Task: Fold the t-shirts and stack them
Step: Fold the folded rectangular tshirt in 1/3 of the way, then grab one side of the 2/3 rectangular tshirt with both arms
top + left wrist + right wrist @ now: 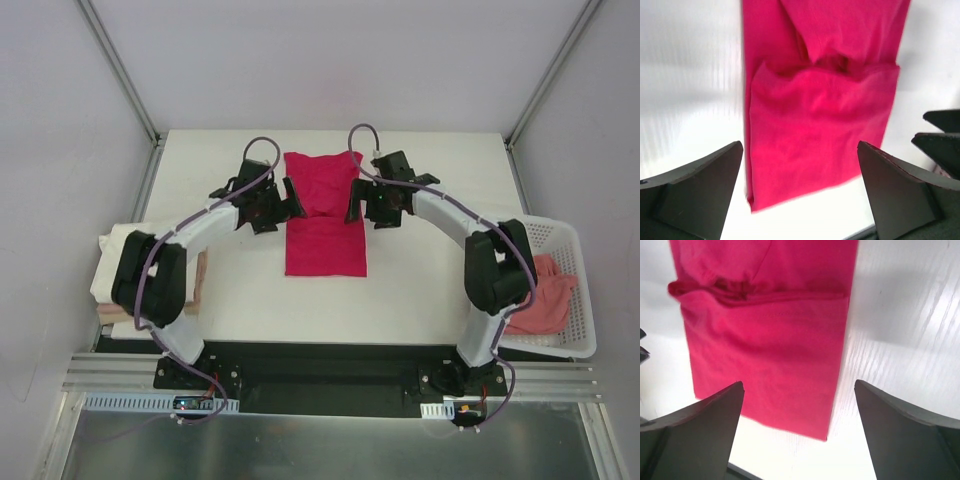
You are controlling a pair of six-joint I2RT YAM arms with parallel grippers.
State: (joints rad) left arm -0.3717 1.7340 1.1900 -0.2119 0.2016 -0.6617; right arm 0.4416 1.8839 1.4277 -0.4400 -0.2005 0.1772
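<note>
The crimson-pink t-shirt lies in the middle of the table as a long narrow strip, with its near part folded back over itself. My left gripper hovers at its left edge and my right gripper at its right edge, both open and empty. In the left wrist view the shirt lies ahead of the open gripper. In the right wrist view the shirt lies ahead of the open gripper. A cream-white t-shirt lies folded at the left. A salmon-pink t-shirt lies crumpled in the basket.
A white mesh basket stands at the table's right edge. The cream shirt rests on a tan folded t-shirt at the left edge. The right arm's fingers show at the right of the left wrist view. Walls close the back and sides.
</note>
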